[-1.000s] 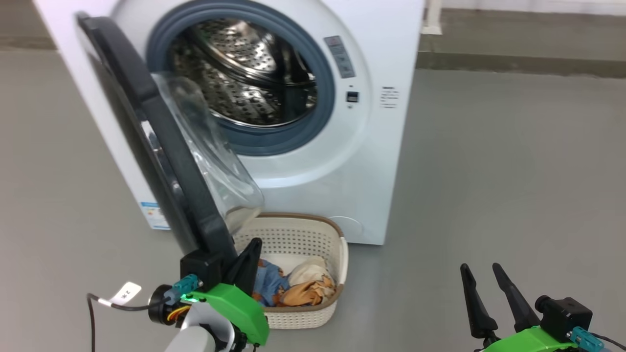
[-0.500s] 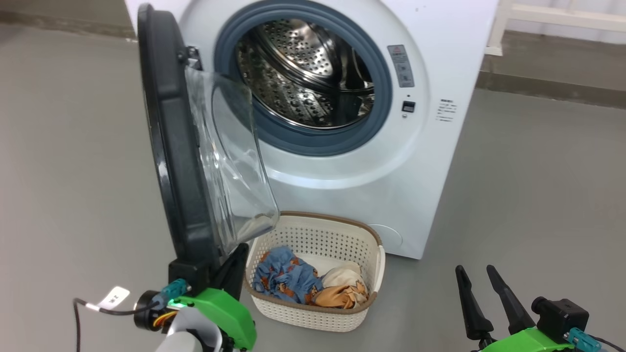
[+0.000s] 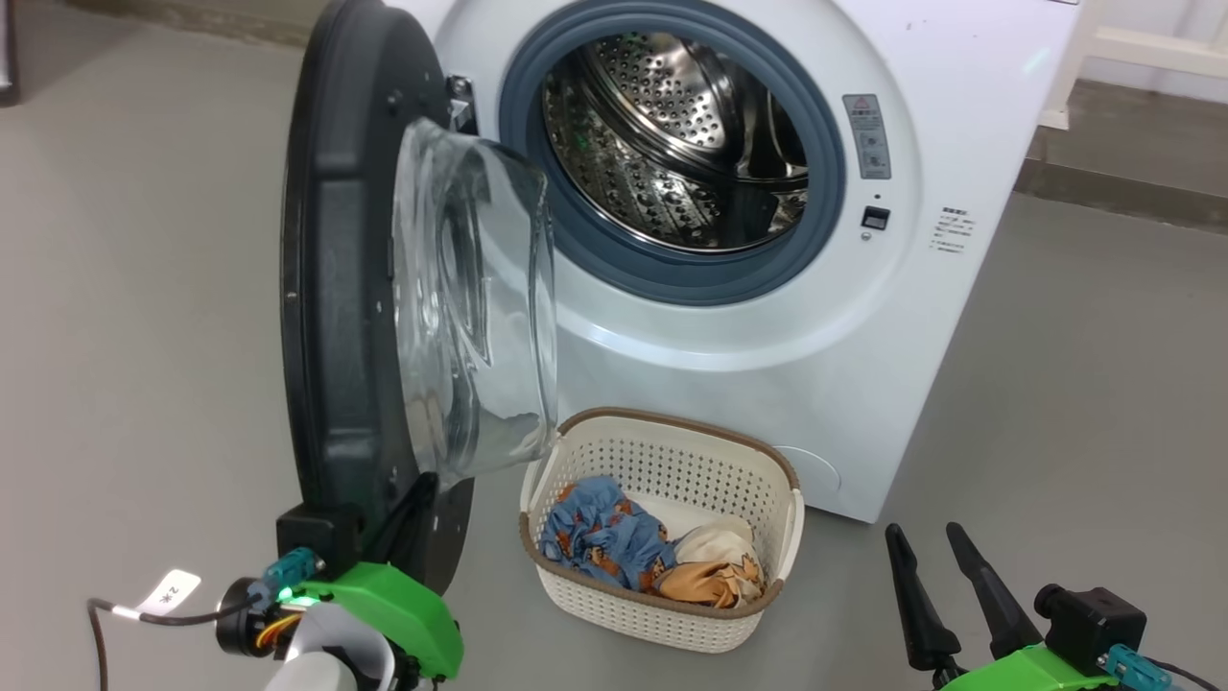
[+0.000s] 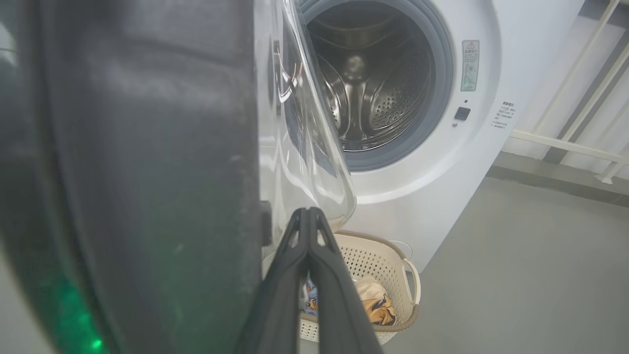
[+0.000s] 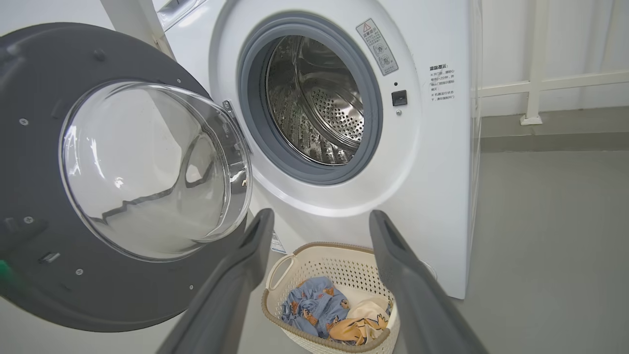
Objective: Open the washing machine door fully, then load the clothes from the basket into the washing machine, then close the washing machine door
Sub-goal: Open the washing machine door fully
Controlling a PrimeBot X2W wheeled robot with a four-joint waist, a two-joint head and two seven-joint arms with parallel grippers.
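The washing machine (image 3: 863, 365) stands with its steel drum (image 3: 672, 144) exposed. The washing machine door (image 3: 326, 288) hangs swung out to the left, its glass bowl (image 3: 470, 307) facing right. My left gripper (image 3: 427, 485) is shut, with nothing between its fingers, and lies against the door's lower inner face (image 4: 147, 172); its tips (image 4: 307, 212) reach just under the bowl. The basket (image 3: 672, 427) sits on the floor before the machine holding the clothes: blue (image 3: 595, 533), cream (image 3: 715, 537), orange-tan (image 3: 705, 581). My right gripper (image 3: 923, 537) is open at the lower right, apart from the basket (image 5: 339, 255).
Grey floor (image 3: 1055, 384) spreads to the right of the machine and to the left of the door. A white railing (image 5: 535, 83) runs along the wall behind the machine. A cable with a white tag (image 3: 168, 590) trails from my left wrist.
The head camera has shifted, moving the whole picture rightwards. The door has swung wider from the machine front, my shut left gripper staying at its lower edge. The right gripper has moved but is still open.
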